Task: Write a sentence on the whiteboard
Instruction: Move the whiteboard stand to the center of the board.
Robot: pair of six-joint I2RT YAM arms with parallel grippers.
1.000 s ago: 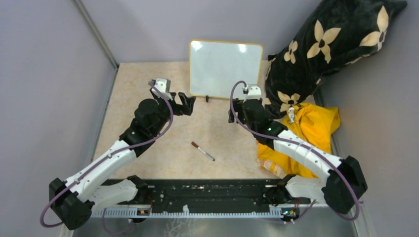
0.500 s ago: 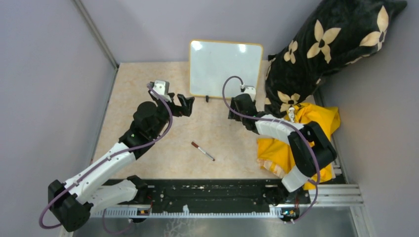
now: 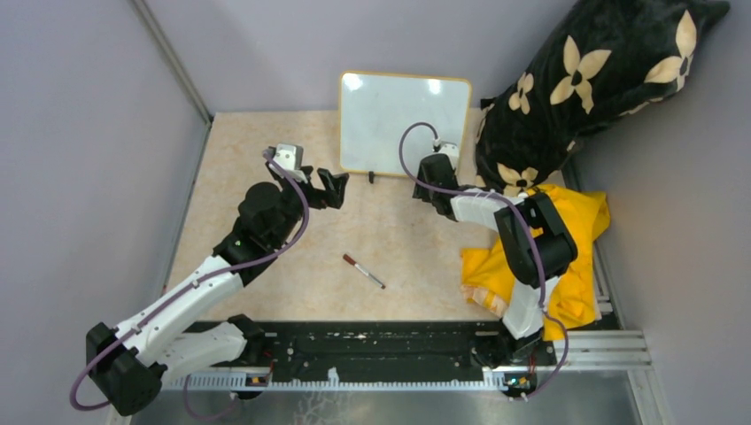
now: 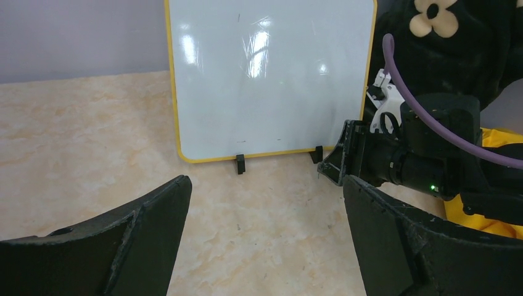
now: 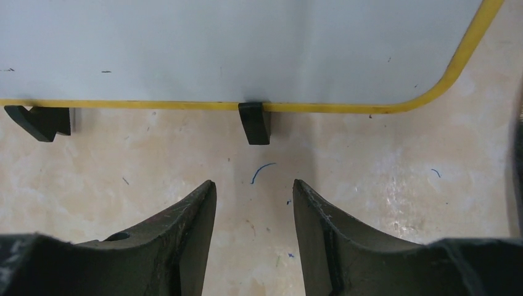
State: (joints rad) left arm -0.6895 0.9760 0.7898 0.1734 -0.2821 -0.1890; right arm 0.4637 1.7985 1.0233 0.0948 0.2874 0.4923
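The whiteboard (image 3: 403,115) stands upright at the back of the table on two black feet, and its white face is blank; the sentence does not show on it. It also shows in the left wrist view (image 4: 271,74) and the right wrist view (image 5: 247,49). A thin dark-capped marker (image 3: 363,271) lies loose on the table in the middle. My left gripper (image 3: 335,188) is open wide and empty, in front of the board's lower left corner (image 4: 265,185). My right gripper (image 3: 425,177) is open and empty, low over the table just before the board's right foot (image 5: 254,122).
A black cushion with cream flowers (image 3: 584,80) leans at the back right, next to the board. A crumpled yellow cloth (image 3: 567,230) lies under the right arm. Grey walls close in left, right and behind. Small blue pen marks (image 5: 262,172) dot the tabletop.
My right arm has folded in, its elbow swinging up and left from the near right corner, and its gripper has moved closer to the board's lower right edge. The left arm barely moved.
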